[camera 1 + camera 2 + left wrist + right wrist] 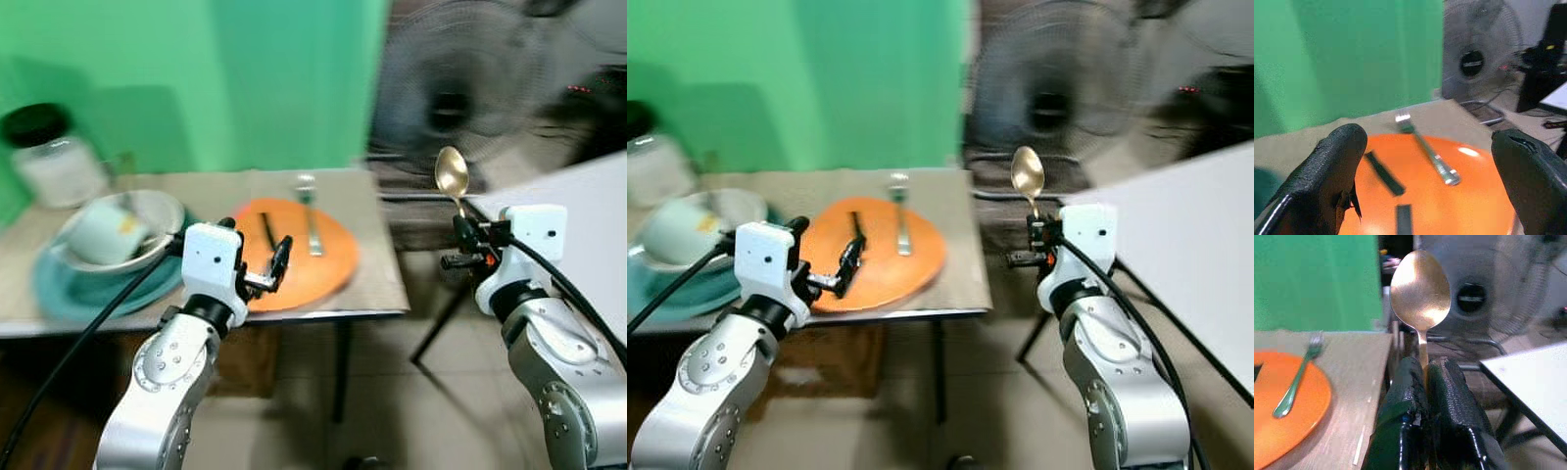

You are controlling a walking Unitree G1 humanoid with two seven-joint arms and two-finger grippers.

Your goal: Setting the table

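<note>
On the counter (377, 284), a jar (54, 157) and a bowl (118, 230) on a teal plate (69, 289) are seen at the left, beside an orange plate (313, 259) on which a fork (310, 220) is laid. The left hand (274, 266) is held spread and empty over the orange plate's near edge. Off the counter's right end, a spoon (452, 174) is pinched upright by its handle in the right hand (462, 240), with its bowl uppermost before a fan (456, 93).

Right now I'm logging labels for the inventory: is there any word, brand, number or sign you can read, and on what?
None can be read.
The cup in the bowl bears a yellow mark, too blurred to read.
The fan hub has a pale strip, too small to read.
The jar, plate, fork and spoon show no text.
</note>
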